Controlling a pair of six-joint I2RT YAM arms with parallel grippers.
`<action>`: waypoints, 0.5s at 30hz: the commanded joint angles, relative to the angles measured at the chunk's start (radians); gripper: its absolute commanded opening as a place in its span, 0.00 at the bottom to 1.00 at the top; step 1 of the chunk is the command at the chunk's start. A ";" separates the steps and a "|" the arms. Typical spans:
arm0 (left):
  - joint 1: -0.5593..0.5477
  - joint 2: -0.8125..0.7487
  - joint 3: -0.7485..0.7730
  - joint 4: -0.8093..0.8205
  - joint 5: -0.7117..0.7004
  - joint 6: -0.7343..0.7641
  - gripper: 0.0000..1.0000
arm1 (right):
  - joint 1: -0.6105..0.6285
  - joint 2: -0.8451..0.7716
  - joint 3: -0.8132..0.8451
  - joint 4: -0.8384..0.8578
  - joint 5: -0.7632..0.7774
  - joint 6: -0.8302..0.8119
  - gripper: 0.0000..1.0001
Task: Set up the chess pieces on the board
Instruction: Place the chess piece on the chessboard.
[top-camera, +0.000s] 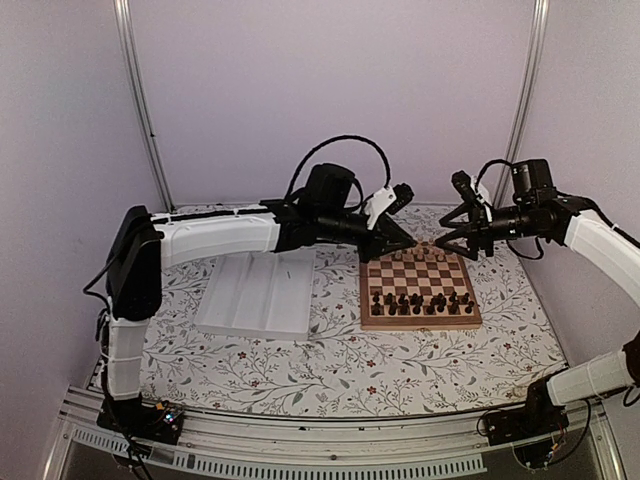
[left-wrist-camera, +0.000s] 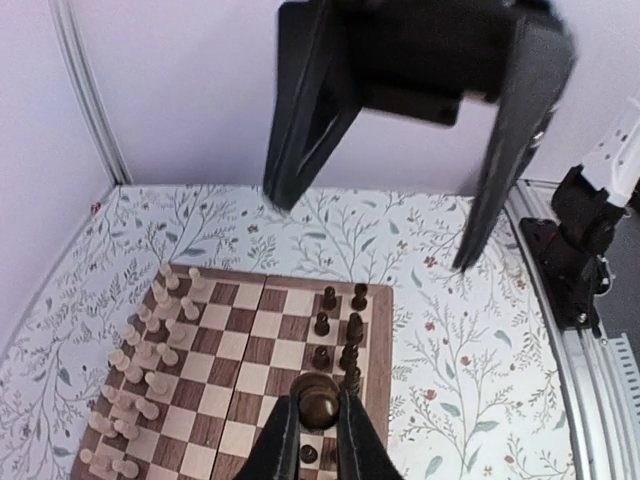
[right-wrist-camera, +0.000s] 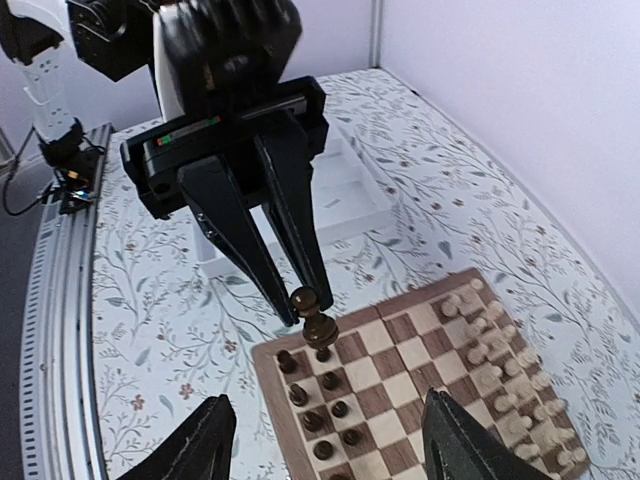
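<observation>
I hold a dark chess piece (right-wrist-camera: 318, 328) in my left gripper (left-wrist-camera: 318, 410), right gripper (right-wrist-camera: 327, 398) released; lowering off-centre could topple neighbouring dark pieces (right-wrist-camera: 300, 395).

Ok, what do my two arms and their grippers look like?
The left arm and right arm have white shells with black joints. The left gripper and right gripper are black, each with two long tapered fingers. A black cable loops over the left wrist.
</observation>
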 joint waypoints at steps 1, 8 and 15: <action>0.019 0.167 0.170 -0.220 -0.071 -0.032 0.13 | -0.034 -0.065 -0.058 -0.003 0.206 -0.030 0.68; 0.024 0.368 0.419 -0.402 -0.172 -0.040 0.13 | -0.040 -0.111 -0.152 0.097 0.345 0.052 0.75; 0.037 0.443 0.462 -0.434 -0.211 -0.076 0.13 | -0.039 -0.099 -0.160 0.108 0.320 0.060 0.75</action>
